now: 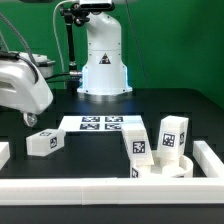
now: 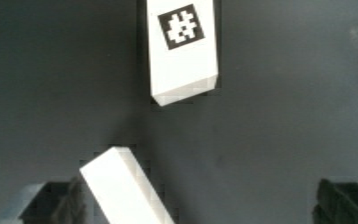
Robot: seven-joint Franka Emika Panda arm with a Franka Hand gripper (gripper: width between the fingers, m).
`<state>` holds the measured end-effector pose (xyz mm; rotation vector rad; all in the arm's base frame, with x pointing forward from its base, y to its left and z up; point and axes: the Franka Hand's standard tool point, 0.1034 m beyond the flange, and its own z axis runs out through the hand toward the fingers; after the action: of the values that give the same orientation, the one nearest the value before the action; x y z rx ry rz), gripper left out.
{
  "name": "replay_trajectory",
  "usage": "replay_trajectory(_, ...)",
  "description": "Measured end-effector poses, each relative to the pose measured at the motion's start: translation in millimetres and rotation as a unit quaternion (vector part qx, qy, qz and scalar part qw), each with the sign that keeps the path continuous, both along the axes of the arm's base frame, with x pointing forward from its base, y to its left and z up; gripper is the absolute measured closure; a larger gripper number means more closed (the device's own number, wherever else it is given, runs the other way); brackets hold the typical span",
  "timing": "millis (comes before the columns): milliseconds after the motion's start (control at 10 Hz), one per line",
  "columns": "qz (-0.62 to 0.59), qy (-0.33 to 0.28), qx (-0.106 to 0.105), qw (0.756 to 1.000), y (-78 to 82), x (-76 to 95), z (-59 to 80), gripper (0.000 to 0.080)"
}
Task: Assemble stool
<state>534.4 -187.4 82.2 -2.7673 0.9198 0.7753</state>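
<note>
The round white seat [image 1: 166, 171] lies at the front of the exterior view's right, against the border rails. Two tagged legs stand in it, one leaning [image 1: 138, 150] and one upright [image 1: 172, 135]. A third tagged leg [image 1: 42, 142] lies loose on the black table at the exterior view's left; it also shows in the wrist view [image 2: 185, 50]. My gripper [image 1: 29, 116] hangs above and to the left of that loose leg. In the wrist view my gripper [image 2: 201, 205] is open and empty, with its dark fingertips [image 2: 51, 205] wide apart.
The marker board [image 1: 100, 124] lies flat in the middle of the table, before the robot base [image 1: 104, 60]. White border rails run along the front [image 1: 70, 188] and the right [image 1: 208, 152]. A plain white bar [image 2: 130, 188] lies between my fingers, below them; I cannot tell what it is.
</note>
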Motion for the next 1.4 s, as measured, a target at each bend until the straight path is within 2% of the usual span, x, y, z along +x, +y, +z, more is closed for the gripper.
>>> replay_trajectory(100, -0.002, 0.033, 0.018, 0.999, -1.9, -5.1, -0.9, 0.0151)
replay_trajectory(200, -0.005, 0.053, 0.026, 0.998, -6.1, -9.1, -6.3, 0.0151)
replay_trajectory(300, -0.009, 0.086, 0.042, 0.995, -5.9, -20.6, -11.2, 0.0151)
replay_trajectory(400, -0.010, 0.099, 0.046, 0.994, -5.7, -26.1, -19.4, 0.0151)
replay_trajectory(600, -0.011, 0.154, 0.069, 0.986, 9.0, -43.9, -29.9, 0.0151)
replay_trajectory(1100, -0.008, 0.153, 0.067, 0.986, 11.5, -42.4, -34.1, 0.0151)
replay_trajectory(1200, -0.002, 0.147, 0.069, 0.987, 16.2, -41.9, -38.2, 0.0151)
replay_trajectory(1300, 0.003, 0.142, 0.071, 0.987, 23.9, -42.5, -42.0, 0.0151)
replay_trajectory(1400, 0.014, 0.135, 0.087, 0.987, 29.5, -44.2, -44.6, 0.0151)
